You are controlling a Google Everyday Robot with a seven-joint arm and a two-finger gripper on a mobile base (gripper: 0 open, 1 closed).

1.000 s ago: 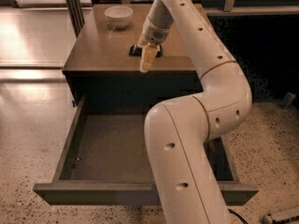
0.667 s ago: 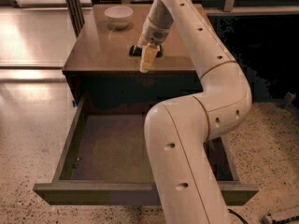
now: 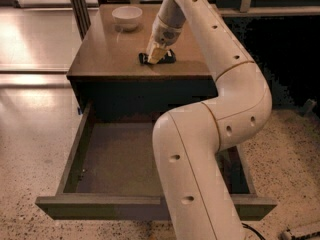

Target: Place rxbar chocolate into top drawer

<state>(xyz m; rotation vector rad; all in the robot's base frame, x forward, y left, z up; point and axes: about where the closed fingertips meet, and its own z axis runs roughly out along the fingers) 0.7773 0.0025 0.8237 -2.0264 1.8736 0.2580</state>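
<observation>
- drawer (image 3: 120,159): nearest thing, pulled open at 6 o'clock of the view. The floor is bare where it shows, and most of the drawer's right part is hidden behind the arm.
- arm (image 3: 200,149): comes up from 5 o'clock, elbows at 3 o'clock, then reaches back toward 12 over the table (image 3: 100,56).
- chocolate bar (image 3: 169,59): lies flat on the table, a little back from the front edge, at 12 o'clock from the drawer. It is not in the drawer yet.
- end effector (image 3: 155,56): sits right on the bar, with black wrapper showing at its 9 and 3 o'clock. I can't tell whether it is wide, narrow or already clamped.
- Change: a second ago its tip hung further toward 6 o'clock, close to the table's front edge, and the bar showed on its 9 and 3 o'clock sides. It has since moved back toward 12 and settled over the bar's middle. The bar looks unmoved.
- My read: this is the grasp stage, with no lift so far. Still to do: lift, carry toward 6 o'clock past the edge, lower into the drawer, release.
- bowl (image 3: 126,17): far back at 11 o'clock of the bar, well apart and out of the path.
</observation>
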